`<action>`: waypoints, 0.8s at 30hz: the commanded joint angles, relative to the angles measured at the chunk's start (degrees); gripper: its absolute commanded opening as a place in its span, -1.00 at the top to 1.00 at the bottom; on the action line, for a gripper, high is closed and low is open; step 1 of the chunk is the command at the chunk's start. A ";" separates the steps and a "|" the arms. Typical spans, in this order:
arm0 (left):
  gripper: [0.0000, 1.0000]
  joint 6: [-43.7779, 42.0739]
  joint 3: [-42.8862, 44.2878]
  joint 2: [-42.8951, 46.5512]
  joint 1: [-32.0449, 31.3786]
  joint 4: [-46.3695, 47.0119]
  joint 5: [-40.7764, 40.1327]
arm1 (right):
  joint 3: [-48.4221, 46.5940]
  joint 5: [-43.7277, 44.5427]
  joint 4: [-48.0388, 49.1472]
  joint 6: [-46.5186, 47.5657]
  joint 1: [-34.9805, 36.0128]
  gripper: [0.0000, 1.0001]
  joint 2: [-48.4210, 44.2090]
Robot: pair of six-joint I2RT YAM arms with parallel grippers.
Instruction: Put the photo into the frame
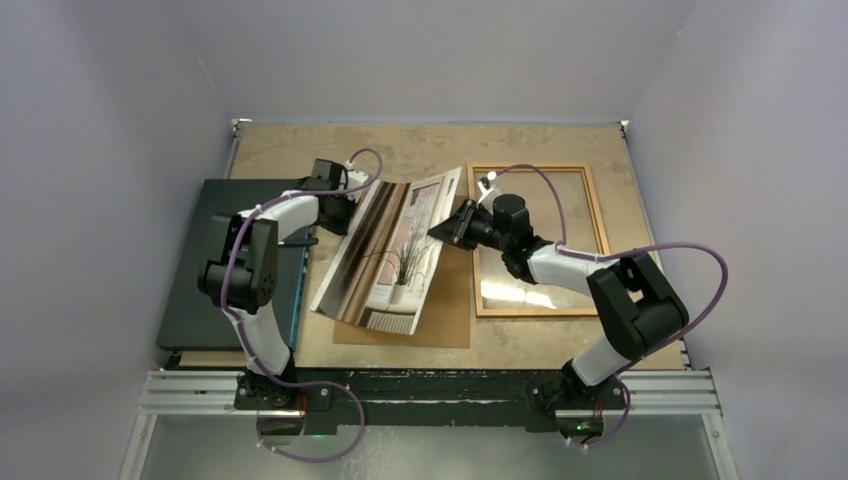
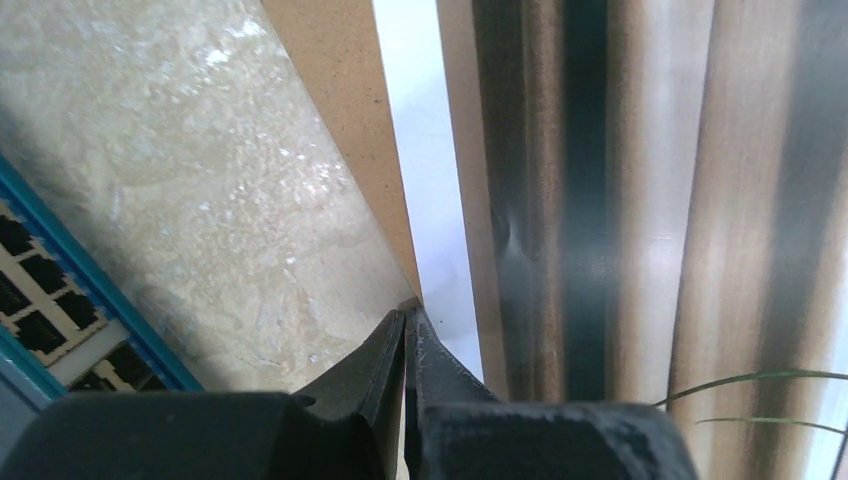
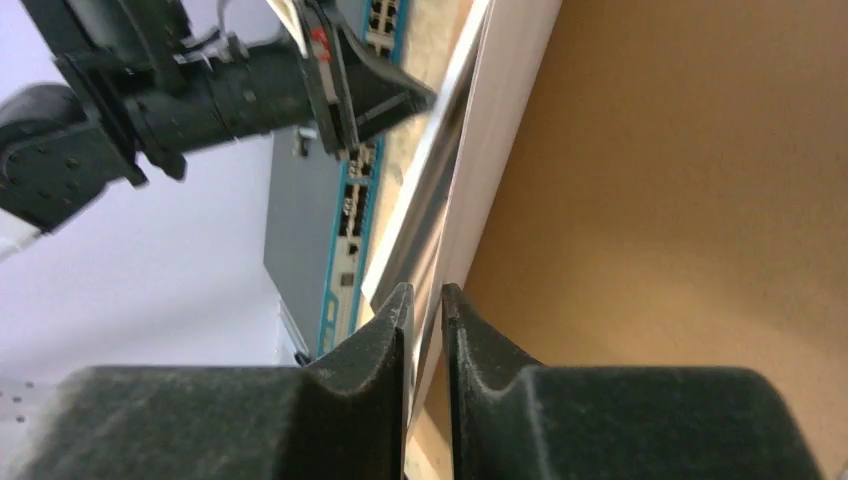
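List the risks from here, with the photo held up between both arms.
The photo is bowed between the left gripper, shut on one edge, and the right gripper at the opposite edge; pushing inward could crease it.
A slight gap shows between the right jaws, so that edge might slip out.
The frame lies partly under the right arm, which could nudge it.

White-shelled left arm point(image 1: 262, 330), right arm point(image 1: 560, 265), black joint housings point(image 1: 640, 310); purple cables point(image 1: 690, 246) looped outside; matte black wedge-shaped fingers point(image 3: 375, 345).
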State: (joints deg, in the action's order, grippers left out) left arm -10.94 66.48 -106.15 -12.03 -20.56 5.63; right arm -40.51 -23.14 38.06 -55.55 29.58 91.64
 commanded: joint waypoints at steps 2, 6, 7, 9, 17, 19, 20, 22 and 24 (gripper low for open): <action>0.89 2.19 3.57 2.99 -0.05 -5.13 4.89 | -7.00 5.53 -11.05 7.11 -0.13 0.69 -2.69; 0.61 1.59 7.01 6.07 -0.06 -8.09 4.88 | -10.04 7.07 -15.29 9.17 -0.14 0.97 -2.85; 0.52 1.41 8.03 7.03 -0.04 -8.62 5.14 | -10.88 7.70 -16.35 9.79 -0.14 1.00 -2.98; 0.28 1.34 10.19 9.34 -0.06 -9.61 6.17 | -12.90 9.00 -19.01 10.97 -0.13 1.00 -3.40; 0.13 1.55 17.94 12.05 -0.11 -15.57 9.02 | -31.68 28.16 -44.74 23.66 -0.39 1.00 -8.91; 0.14 1.47 17.37 12.16 -0.12 -15.51 8.61 | -38.24 36.16 -53.10 27.82 -0.44 1.00 -9.56; 0.14 1.45 17.23 12.06 -0.14 -15.52 8.51 | -41.17 40.06 -57.51 29.62 -0.47 1.00 -9.86; 0.15 1.47 17.04 11.70 -0.12 -15.68 8.48 | -45.14 48.14 -62.79 32.82 -0.43 1.00 -11.18; 0.16 1.45 17.11 11.42 -0.18 -15.87 8.41 | -48.30 55.95 -66.30 36.33 -0.43 1.00 -12.75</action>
State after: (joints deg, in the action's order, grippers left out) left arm -10.00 83.53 -94.43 -12.08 -34.63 13.28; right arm -82.30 12.51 -13.93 -29.23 29.50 83.07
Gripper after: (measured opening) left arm 0.425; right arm 0.004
